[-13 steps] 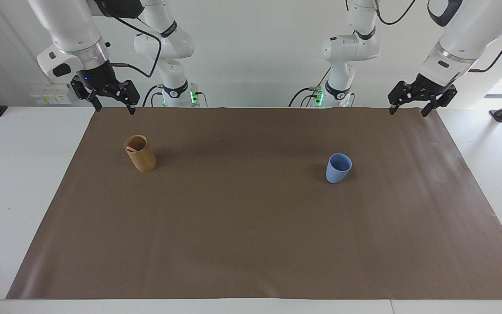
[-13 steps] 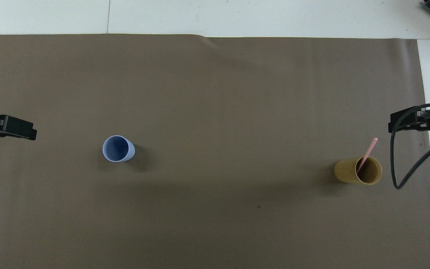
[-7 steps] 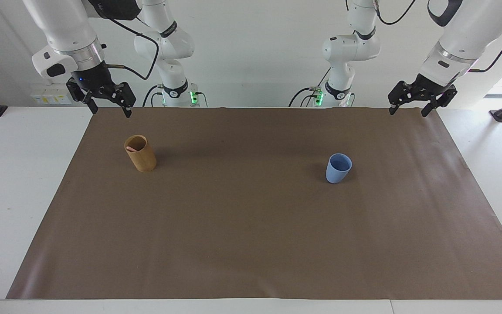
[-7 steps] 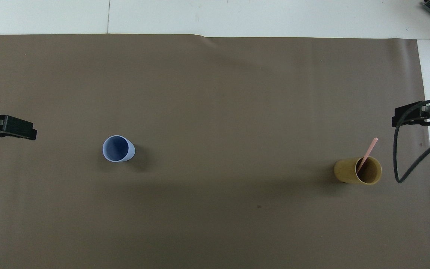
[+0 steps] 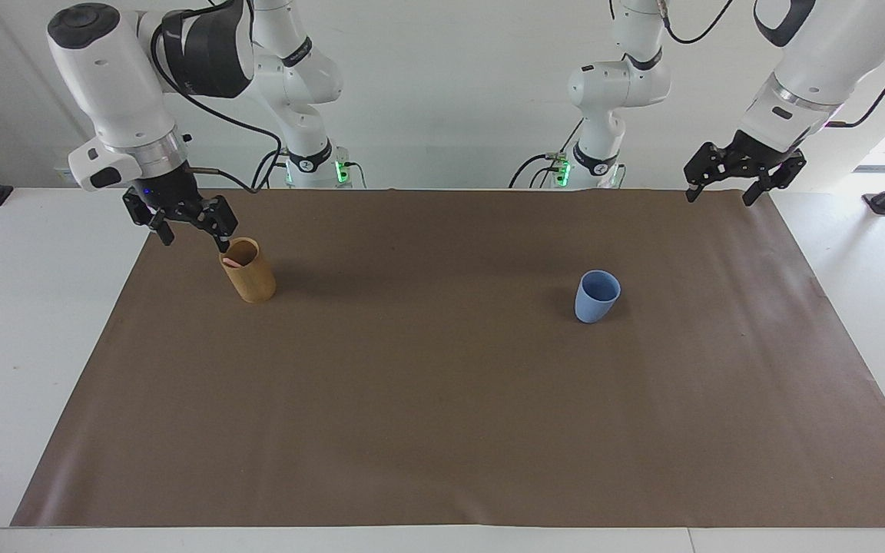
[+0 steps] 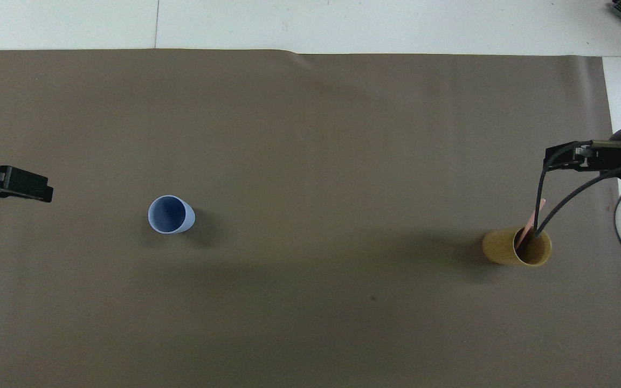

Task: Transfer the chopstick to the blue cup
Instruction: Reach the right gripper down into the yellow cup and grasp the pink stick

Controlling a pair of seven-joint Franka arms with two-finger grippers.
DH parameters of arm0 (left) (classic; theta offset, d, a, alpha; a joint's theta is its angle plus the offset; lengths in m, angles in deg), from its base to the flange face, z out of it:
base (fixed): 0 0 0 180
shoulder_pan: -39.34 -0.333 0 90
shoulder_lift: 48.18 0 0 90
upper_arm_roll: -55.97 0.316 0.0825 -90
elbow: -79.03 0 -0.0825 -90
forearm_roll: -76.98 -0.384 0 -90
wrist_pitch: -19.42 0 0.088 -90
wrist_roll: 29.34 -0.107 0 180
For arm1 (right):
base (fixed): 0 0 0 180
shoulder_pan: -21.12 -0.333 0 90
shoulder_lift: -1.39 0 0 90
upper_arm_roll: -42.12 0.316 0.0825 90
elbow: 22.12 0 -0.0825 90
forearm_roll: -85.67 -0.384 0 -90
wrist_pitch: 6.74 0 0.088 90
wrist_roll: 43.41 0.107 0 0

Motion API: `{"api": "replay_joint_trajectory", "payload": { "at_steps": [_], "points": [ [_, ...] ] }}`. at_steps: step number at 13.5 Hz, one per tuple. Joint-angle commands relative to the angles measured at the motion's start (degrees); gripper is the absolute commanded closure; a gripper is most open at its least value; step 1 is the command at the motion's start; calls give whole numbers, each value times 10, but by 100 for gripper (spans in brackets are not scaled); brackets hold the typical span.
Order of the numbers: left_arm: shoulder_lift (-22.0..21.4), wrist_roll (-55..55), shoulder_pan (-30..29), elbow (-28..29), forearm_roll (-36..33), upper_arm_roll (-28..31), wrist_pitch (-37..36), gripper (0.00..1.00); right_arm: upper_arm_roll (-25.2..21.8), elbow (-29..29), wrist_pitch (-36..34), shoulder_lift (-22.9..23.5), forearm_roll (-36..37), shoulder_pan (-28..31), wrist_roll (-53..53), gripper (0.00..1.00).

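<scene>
Your right tool point(image 5: 190, 232) wide, still high above wooden cup point(image 5: 247, 270) — on its way to chopstick point(image 6: 531, 221); left tool point(image 5: 721, 190) wide, waiting — blue cup point(image 5: 596, 296) empty.

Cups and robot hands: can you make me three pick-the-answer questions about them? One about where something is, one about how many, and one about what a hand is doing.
1. Where is the chopstick?
A. in the blue cup
B. in the tan cup
C. lying flat on the mat

2. How many cups stand on the mat?
A. three
B. one
C. two

3. How is the right hand?
A. open, holding nothing
B. shut on the chopstick
C. shut on the blue cup

Answers:
1 B: the pink stick leans out of the tan cup's mouth.
2 C: only the tan cup and the blue cup are there.
3 A: its fingers stand apart high above the tan cup, with nothing between them.
</scene>
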Motion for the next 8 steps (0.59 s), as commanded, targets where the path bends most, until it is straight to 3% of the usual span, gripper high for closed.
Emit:
{"api": "replay_joint_trajectory", "payload": {
  "at_steps": [1, 2, 5, 8],
  "points": [
    [-4, -4, -13, -5, 6, -7, -6, 0, 5, -68, 35, -19, 4, 8, -28, 3],
    [-4, -4, -13, -5, 6, -7, -5, 0, 5, -83, 40, -19, 4, 8, -49, 5],
    [-4, -4, -13, -5, 6, -7, -5, 0, 5, -141, 91, -28, 4, 8, -118, 31],
    [-4, -5, -13, -5, 6, -7, -5, 0, 5, -146, 113, -29, 5, 5, -126, 51]
  ]
}}
